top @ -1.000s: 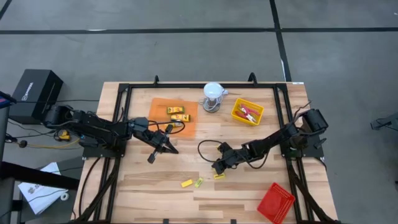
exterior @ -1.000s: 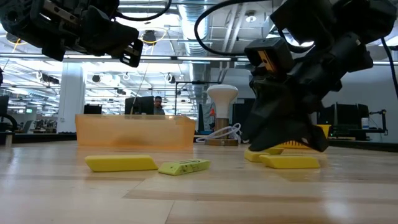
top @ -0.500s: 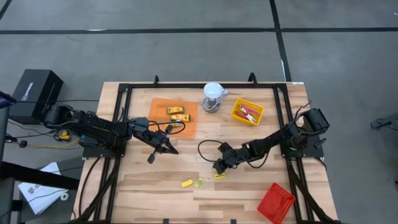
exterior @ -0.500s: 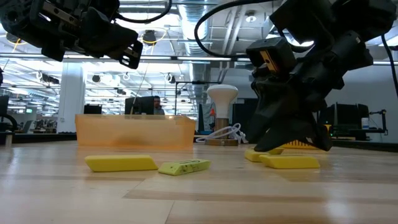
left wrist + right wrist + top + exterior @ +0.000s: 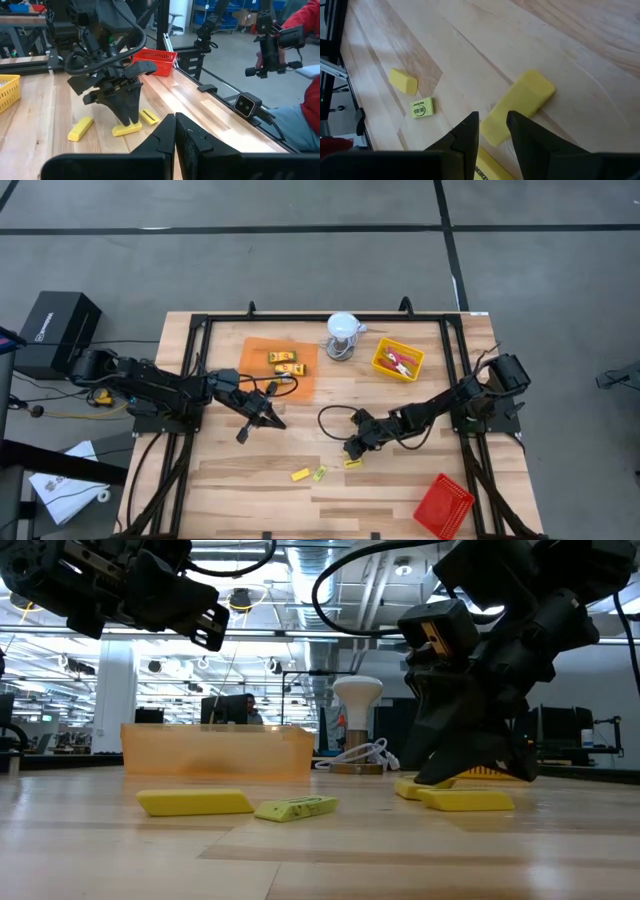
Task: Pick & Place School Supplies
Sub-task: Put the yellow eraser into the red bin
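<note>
Your loose school supplies sit toward the near edge of the table: a yellow block (image 5: 300, 475) and a small labelled packet (image 5: 321, 473) lie side by side, and a third yellow block (image 5: 353, 463) lies just beside them, right under the right gripper (image 5: 350, 450). In the right wrist view a yellow piece (image 5: 519, 106) shows just beyond that gripper's fingertips (image 5: 468, 129), which stand apart with nothing visibly between them; whether they touch the piece you cannot tell. Two more labelled packets (image 5: 285, 362) rest in the orange tray (image 5: 258, 356) near the far edge, left of middle. Red-handled tools (image 5: 401, 362) lie in the yellow tray (image 5: 380, 366) toward the far right. The red tray (image 5: 443, 505) sits at the near right corner. The left gripper (image 5: 272, 418) hovers above the table near the orange tray, jaws together and holding nothing. A white domed object (image 5: 343, 327) stands at the far edge between the orange and yellow trays.
</note>
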